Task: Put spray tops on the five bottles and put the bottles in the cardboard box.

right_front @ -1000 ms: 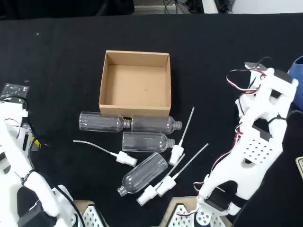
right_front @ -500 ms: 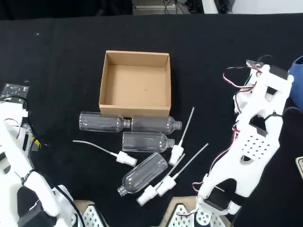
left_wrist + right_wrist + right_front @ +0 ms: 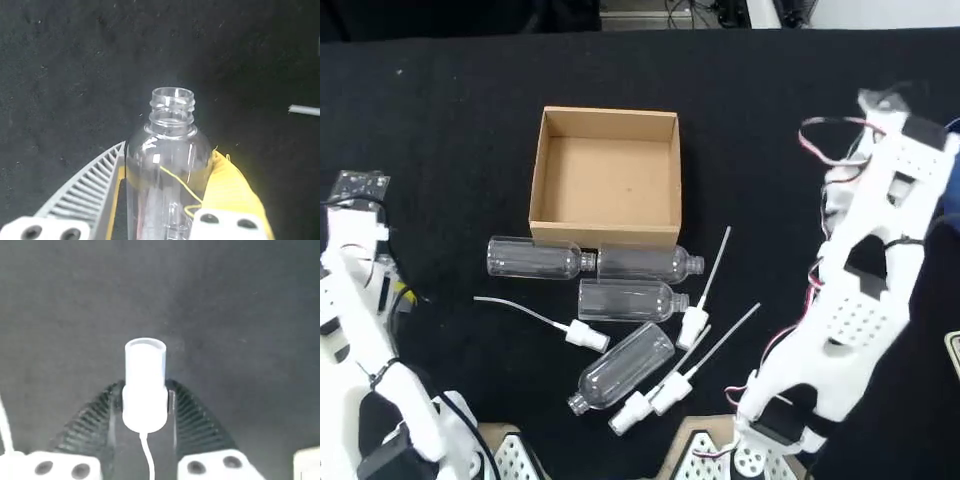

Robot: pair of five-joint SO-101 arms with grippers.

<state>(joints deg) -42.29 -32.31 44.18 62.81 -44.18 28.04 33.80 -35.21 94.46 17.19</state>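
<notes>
At the table's left edge the left arm (image 3: 350, 320) stands over the black cloth (image 3: 440, 100). Its wrist view gives the grip itself: the left gripper (image 3: 169, 152) is clenched on a clear bottle (image 3: 167, 175), a finger on each flank, the threaded neck (image 3: 171, 102) bare and pointing away from the wrist. In the middle the high view lays out the rest: the cardboard box (image 3: 605, 233) with nothing in it, and just in front of it four loose bottles (image 3: 628, 300) lying flat in a cluster, with four loose spray tops (image 3: 693, 322) among and beside them, thin tubes splayed. The right arm (image 3: 865, 300) rises at the right side, well apart from the left, and its wrist view shows the right gripper (image 3: 145, 390) grasping a spray top (image 3: 145, 360) by its collar, the dip tube (image 3: 148, 460) running back between the fingers toward the wrist. I judge this the first pairing, with no bottle capped and none boxed. The next move calls for bringing the two arms together and lining the tube up with the neck; since the tube seems to trail toward the wrist, the top probably has to be turned so that the tube leads. The wrist views settle what each gripper holds and how squarely, while the high view tells how far apart the arms are and what waits on the table
</notes>
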